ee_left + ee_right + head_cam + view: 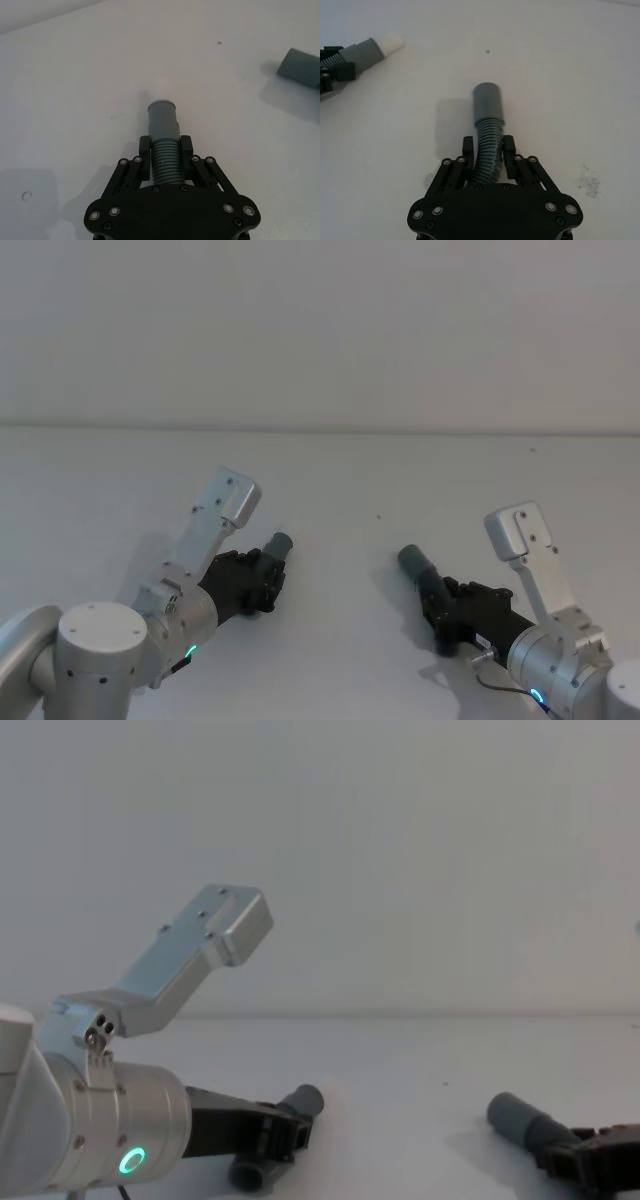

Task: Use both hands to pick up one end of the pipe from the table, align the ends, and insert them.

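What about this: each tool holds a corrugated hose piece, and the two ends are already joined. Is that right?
No. The left tool and the right tool each hold a corrugated hose piece, but the ends are not joined: the head view shows the left cuff and the right socket cuff apart, bare table between.
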`<state>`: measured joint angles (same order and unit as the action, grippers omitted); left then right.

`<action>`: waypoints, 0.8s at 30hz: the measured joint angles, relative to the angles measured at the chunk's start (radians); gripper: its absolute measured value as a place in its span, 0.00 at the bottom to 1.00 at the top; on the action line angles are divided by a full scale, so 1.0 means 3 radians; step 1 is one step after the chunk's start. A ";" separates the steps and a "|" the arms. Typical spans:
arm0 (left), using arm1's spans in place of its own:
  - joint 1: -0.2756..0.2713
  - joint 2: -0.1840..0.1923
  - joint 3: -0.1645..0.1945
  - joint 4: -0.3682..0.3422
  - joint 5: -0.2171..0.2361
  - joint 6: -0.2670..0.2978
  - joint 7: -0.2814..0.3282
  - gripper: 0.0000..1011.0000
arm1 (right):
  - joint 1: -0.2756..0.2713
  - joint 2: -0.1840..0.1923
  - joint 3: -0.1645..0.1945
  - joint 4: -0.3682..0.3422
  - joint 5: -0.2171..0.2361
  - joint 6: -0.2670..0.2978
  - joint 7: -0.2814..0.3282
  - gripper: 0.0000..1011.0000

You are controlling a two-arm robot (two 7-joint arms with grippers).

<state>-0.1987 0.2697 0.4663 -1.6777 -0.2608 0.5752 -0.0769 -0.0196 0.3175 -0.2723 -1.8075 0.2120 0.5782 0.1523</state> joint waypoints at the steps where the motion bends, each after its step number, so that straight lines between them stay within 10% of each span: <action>1: 0.0000 0.0000 0.0000 0.0000 0.0000 0.0000 0.0000 0.33 | 0.0000 0.0000 0.0000 0.0000 0.0000 0.0000 0.0000 0.33; 9: 0.0000 0.0000 0.0000 0.0000 0.0000 0.0000 0.0000 0.33 | 0.0003 -0.0003 0.0000 0.0003 0.0000 0.0001 0.0000 0.16; 24: 0.0000 0.0000 0.0000 0.0000 0.0000 0.0000 0.0000 0.33 | 0.0003 -0.0005 0.0000 0.0004 0.0000 0.0003 0.0000 0.16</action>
<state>-0.1987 0.2697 0.4663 -1.6776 -0.2608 0.5752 -0.0769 -0.0188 0.3159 -0.2723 -1.8064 0.2120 0.5791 0.1523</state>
